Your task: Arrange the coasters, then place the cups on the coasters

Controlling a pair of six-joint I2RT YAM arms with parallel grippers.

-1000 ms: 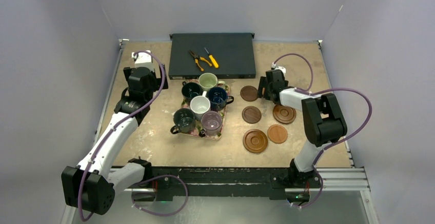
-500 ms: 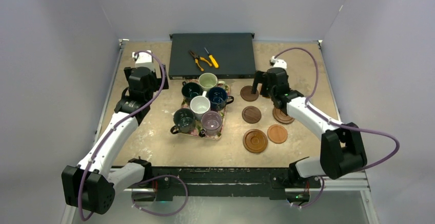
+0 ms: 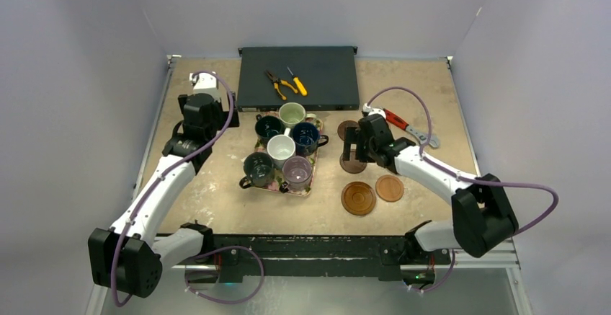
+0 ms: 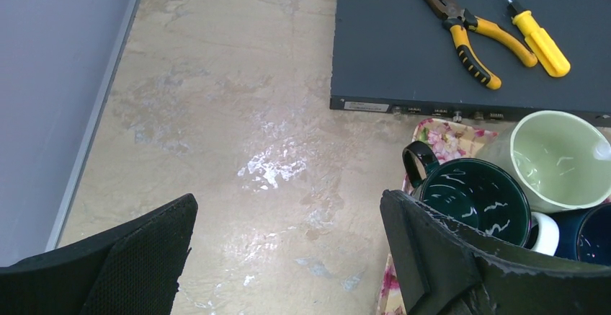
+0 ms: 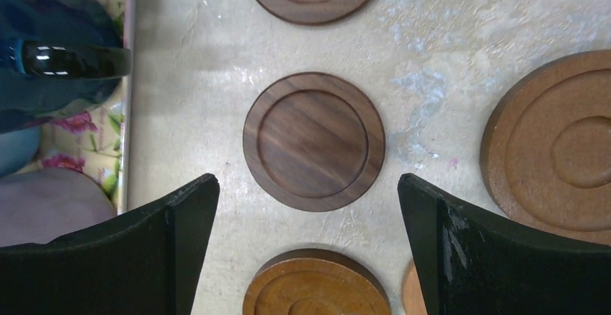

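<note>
Beside the floral tray (image 5: 81, 126), the right gripper (image 5: 308, 194) hung open and empty over a dark brown coaster (image 5: 313, 140) lying flat; a finger landing off-centre could have skidded it into the ringed coaster (image 5: 558, 149)

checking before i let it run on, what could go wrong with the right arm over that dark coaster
The open right pincer hangs over the dark coaster. A ringed coaster lies close beside one finger, so descending may knock it.
The dark coaster lies flat on the table, so the fingers may slip off its edge.
The navy mug has its handle pointing towards this gap and could get clipped.
</note>
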